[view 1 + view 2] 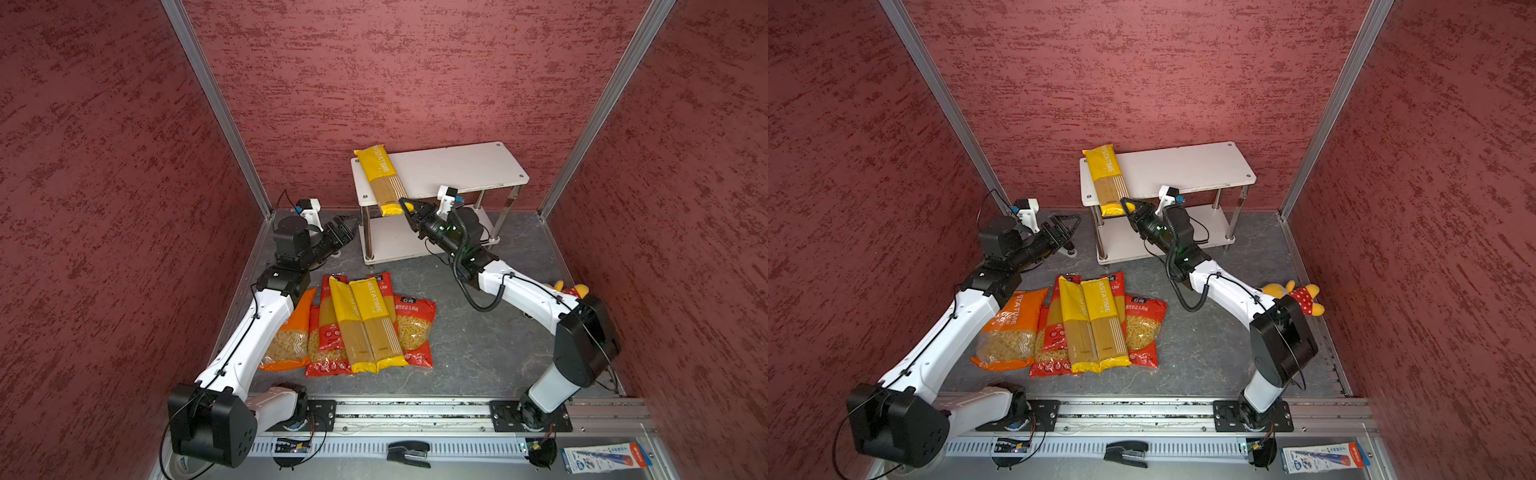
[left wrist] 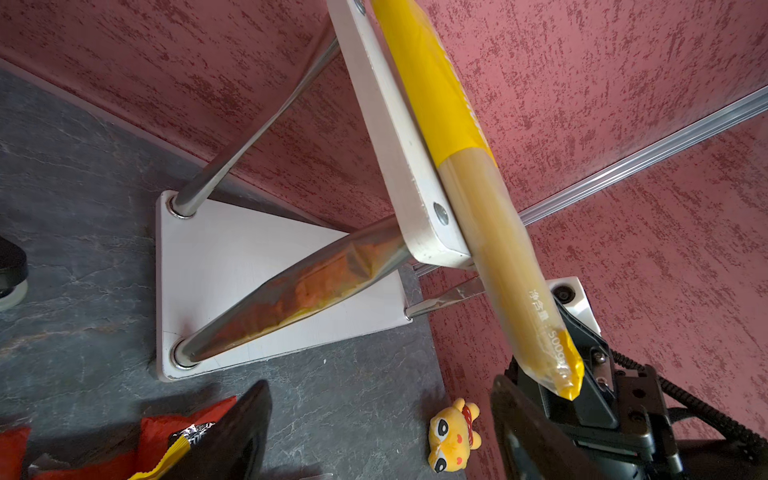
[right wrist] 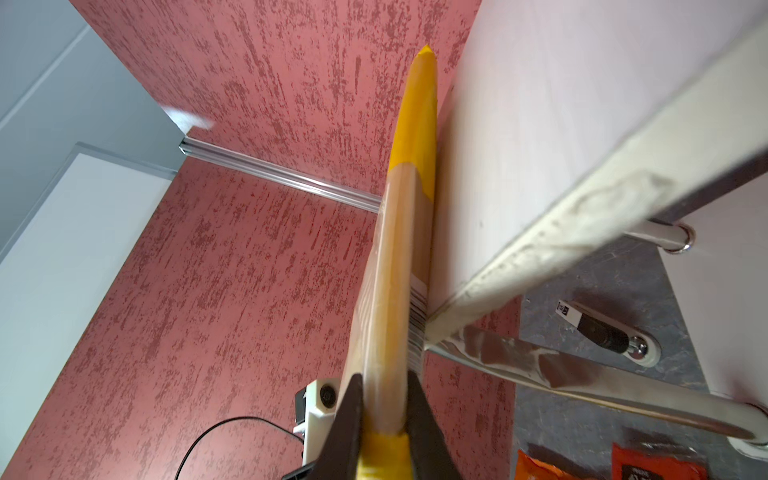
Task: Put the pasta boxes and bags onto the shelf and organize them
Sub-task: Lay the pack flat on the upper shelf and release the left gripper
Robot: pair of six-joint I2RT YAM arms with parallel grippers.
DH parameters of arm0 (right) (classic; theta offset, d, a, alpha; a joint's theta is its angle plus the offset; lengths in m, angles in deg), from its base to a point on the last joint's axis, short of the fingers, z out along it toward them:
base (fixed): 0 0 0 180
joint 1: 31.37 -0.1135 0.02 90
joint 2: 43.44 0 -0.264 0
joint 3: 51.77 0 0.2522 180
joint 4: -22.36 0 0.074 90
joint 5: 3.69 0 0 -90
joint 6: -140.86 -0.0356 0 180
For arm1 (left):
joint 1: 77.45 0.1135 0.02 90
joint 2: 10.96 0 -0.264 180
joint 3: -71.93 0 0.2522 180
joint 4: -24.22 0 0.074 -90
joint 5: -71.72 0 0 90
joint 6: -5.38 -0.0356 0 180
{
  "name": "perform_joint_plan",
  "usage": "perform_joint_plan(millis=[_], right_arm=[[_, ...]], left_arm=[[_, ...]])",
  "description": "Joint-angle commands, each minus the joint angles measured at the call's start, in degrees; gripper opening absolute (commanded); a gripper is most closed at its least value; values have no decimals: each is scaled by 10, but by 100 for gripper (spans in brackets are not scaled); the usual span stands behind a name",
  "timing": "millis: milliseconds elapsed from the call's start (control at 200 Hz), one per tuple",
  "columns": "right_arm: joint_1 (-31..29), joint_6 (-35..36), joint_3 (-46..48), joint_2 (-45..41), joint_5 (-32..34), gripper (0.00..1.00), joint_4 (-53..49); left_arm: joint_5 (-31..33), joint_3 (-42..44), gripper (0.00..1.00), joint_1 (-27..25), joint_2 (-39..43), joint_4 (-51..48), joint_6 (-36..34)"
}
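Note:
A long yellow spaghetti pack (image 1: 380,178) (image 1: 1108,178) lies across the left end of the shelf's top board (image 1: 457,166) (image 1: 1183,166), its near end sticking out past the front edge. My right gripper (image 1: 409,206) (image 3: 383,378) is shut on that near end, and the pack (image 3: 399,291) rests against the board. The left gripper (image 1: 347,224) (image 2: 380,399) hangs open and empty, high beside the shelf's left posts. Several pasta packs lie piled on the floor: two yellow spaghetti packs (image 1: 365,324), red packs under them, an orange bag (image 1: 1013,328) and a wide red bag (image 1: 415,328).
A yellow plush toy (image 1: 1296,295) (image 2: 453,436) lies by the right wall behind the right arm. A blue-white carton (image 1: 602,457) and a black stapler (image 1: 409,453) sit on the front ledge. Red walls enclose three sides. The shelf's lower board (image 1: 390,245) is bare.

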Motion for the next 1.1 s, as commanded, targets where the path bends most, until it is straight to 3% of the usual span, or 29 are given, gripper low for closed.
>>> perform_joint_plan(millis=[0,306,686,827,1092], right_arm=[[-16,-29,-3,2,111,0,67],[-32,-42,-76,51,92,0,2],[-36,-43,-87,51,75,0,-34],[-47,-41,-85,41,100,7,-44],[-61,-47,-102,49,95,9,-51]], left_arm=[[17,6,82,-6,12,-2,-13],[28,6,82,-11,16,-9,-20],[33,4,82,-14,11,-8,-24],[33,4,83,-18,12,-10,-24],[38,9,83,-21,21,-13,-25]])
